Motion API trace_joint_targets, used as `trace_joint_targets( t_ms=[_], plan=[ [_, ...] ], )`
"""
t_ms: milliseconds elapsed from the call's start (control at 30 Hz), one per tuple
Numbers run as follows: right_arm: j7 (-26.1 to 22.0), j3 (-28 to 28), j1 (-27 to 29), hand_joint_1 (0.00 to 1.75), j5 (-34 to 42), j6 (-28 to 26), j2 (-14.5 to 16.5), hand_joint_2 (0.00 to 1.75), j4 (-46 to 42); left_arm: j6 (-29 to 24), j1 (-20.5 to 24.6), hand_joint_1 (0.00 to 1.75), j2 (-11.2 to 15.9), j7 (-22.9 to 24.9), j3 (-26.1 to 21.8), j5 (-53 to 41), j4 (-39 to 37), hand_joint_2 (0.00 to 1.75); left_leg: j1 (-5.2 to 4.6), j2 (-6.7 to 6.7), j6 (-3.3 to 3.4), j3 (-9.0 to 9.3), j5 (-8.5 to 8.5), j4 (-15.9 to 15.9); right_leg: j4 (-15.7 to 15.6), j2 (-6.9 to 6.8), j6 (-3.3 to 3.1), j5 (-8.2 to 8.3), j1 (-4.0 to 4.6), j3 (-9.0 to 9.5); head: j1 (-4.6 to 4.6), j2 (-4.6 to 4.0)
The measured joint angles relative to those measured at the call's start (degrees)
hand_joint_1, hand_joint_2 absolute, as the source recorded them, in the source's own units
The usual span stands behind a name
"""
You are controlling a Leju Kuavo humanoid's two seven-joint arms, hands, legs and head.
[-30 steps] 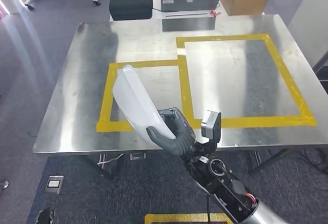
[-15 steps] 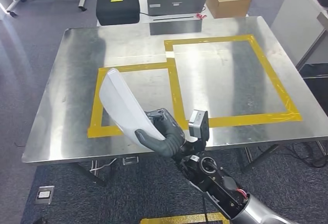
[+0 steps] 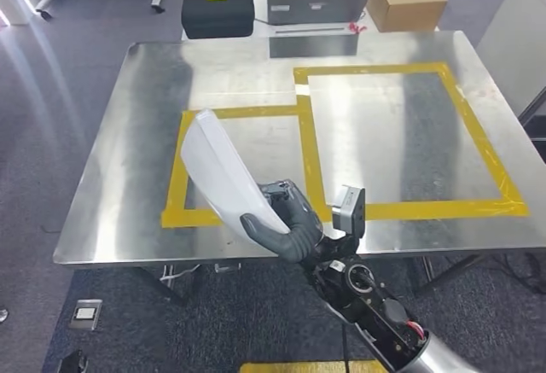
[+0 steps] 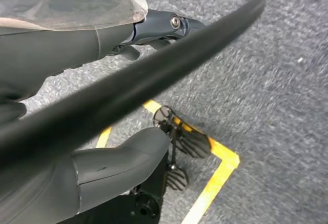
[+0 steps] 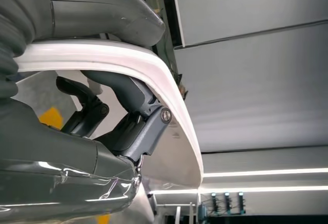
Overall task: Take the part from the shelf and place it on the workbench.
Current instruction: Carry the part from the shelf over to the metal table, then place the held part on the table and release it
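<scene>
Steel desk (image 3: 129,134) with yellow tape squares lies ahead; right hand (image 3: 287,219) grips the white part (image 3: 222,177) above its near edge, long axis rising up-left, lower end hidden by fingers. Left hand (image 4: 58,44) hangs over the floor, its grasp unclear.

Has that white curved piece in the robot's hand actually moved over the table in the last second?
No, barely: the view swayed, but the white part in the right hand keeps its place over the yellow tape.

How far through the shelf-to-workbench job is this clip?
Pickup looks done: the right hand holds the white part in the air over the near edge of the steel workbench. Left to do: lower it onto the workbench, perhaps within the yellow tape outline, and let go.
</scene>
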State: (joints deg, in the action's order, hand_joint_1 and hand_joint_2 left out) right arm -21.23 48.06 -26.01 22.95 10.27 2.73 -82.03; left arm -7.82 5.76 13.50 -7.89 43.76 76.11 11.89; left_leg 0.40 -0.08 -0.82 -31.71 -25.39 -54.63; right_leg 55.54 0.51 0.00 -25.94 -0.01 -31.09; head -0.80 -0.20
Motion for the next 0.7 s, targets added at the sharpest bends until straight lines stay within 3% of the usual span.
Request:
trace_joint_targets(
  t_ms=[67,100,200,233,267,300,367,433,567,633,700],
  plan=[
    [-0.03,0.01,-0.08,1.75,0.0,0.14,0.06,1.75,-0.01,-0.01,0.03,0.0,0.01,0.0,0.0,0.04,0.0,1.75,0.11,0.03,-0.57,-0.36,-0.73,-0.93,-0.69,-0.02,-0.45,0.27,-0.22,0.4,0.25,0.0],
    [-0.04,0.01,-0.17,1.75,0.0,0.2,0.09,1.75,-0.02,-0.02,0.1,0.0,0.02,0.0,0.0,0.05,0.0,1.75,0.17,0.02,-0.85,-1.2,-1.87,-2.85,-1.06,-0.11,-0.69,0.41,-0.34,0.65,0.51,0.0],
    [-0.01,0.03,-0.32,1.75,0.0,0.28,0.13,1.75,0.06,-0.02,0.13,0.0,0.03,-0.01,0.0,0.05,0.0,1.75,0.43,0.0,-1.57,-7.16,-6.71,-14.31,-1.35,-0.33,-1.01,0.48,-0.43,0.82,1.55,0.0],
    [0.0,0.04,-0.31,1.75,0.0,0.28,0.13,1.75,0.14,-0.02,0.03,0.0,0.02,-0.02,0.0,0.04,0.0,1.75,0.55,0.01,-1.72,-8.75,-7.16,-16.9,-1.34,-0.33,-1.04,0.44,-0.42,0.83,1.83,0.0],
    [0.01,0.05,-0.3,1.75,0.0,0.26,0.13,1.75,0.22,-0.02,-0.05,0.0,0.02,-0.02,0.0,0.02,0.0,1.75,0.67,0.01,-1.82,-9.25,-6.45,-17.22,-1.33,-0.31,-1.02,0.4,-0.43,0.87,2.06,0.0],
    [0.0,0.07,-0.31,1.75,0.0,0.24,0.13,1.75,0.28,-0.02,-0.09,0.0,0.03,-0.03,0.0,-0.02,0.0,1.75,0.81,0.02,-1.89,-8.44,-4.6,-14.93,-1.31,-0.28,-0.95,0.33,-0.47,0.97,2.29,0.0],
    [-0.03,0.07,-0.35,1.75,0.0,0.22,0.13,1.75,0.33,-0.02,-0.06,0.0,0.11,-0.05,0.0,-0.06,0.0,1.75,1.02,0.04,-1.94,-4.61,-0.28,-6.35,-1.16,-0.19,-0.56,0.02,-0.43,1.14,2.75,0.0],
    [-0.03,0.06,-0.42,1.75,0.0,0.21,0.13,1.75,0.33,-0.02,0.01,0.0,0.14,-0.08,0.0,-0.07,0.0,1.75,0.93,-0.07,-1.58,-2.12,1.55,-0.82,-0.94,-0.1,-0.03,-0.33,-0.23,1.1,2.96,0.0],
    [-0.02,0.08,-0.49,1.75,0.05,0.17,0.13,1.75,0.38,-0.02,0.05,0.0,0.07,-0.09,0.0,-0.07,0.0,1.75,0.71,-0.13,-0.06,-1.82,1.39,-0.19,0.02,-0.13,1.09,-1.41,-0.39,0.64,2.24,0.0],
    [-0.02,0.07,-0.54,1.75,0.14,0.14,0.13,1.75,0.39,-0.02,0.07,0.0,0.09,-0.09,0.0,-0.07,0.0,1.75,0.7,-0.03,0.64,-1.57,1.35,-0.05,5.23,-0.22,1.43,-4.46,-0.55,-1.6,1.68,0.0],
    [-0.01,0.07,-0.52,1.75,0.2,0.15,0.13,1.75,0.44,-0.02,0.04,0.0,0.12,-0.09,0.0,-0.07,0.0,1.75,0.46,0.01,1.01,-1.47,1.22,-0.08,13.88,-0.26,1.48,-8.16,-0.55,-5.47,0.97,0.0]
  ],
)
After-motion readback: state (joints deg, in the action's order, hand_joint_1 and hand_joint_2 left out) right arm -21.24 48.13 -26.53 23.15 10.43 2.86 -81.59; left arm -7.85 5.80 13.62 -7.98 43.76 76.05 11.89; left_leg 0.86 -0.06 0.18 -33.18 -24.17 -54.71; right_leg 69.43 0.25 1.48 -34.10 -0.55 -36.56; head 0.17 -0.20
